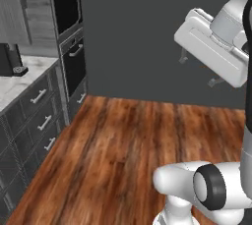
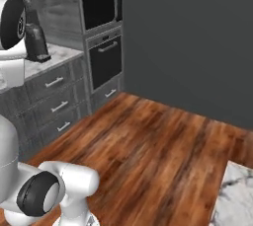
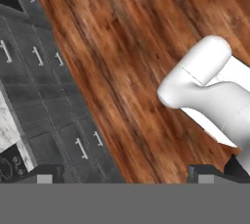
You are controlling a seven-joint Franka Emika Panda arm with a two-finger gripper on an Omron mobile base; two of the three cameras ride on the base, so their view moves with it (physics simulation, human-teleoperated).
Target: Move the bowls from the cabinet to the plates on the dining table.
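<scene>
Well, the white two-finger gripper (image 1: 197,71) rides high over the reddish-brown plank floor (image 1: 123,140), jaws spread wide and holding nothing. None of the bowls or plates can be made out, so their direction and long axis can't be told from the jaws. Off to the robot's left runs the dark grey drawer bank with horizontal metal handles (image 1: 39,121) under a white marble counter (image 1: 19,76); a dark grey wood-grain wall cabinet (image 1: 15,8) hangs above it, likely where the bowls sit. A corner of the white marble-patterned dining table (image 2: 234,195) lies low to the right. Judging by this, the base must turn left first.
</scene>
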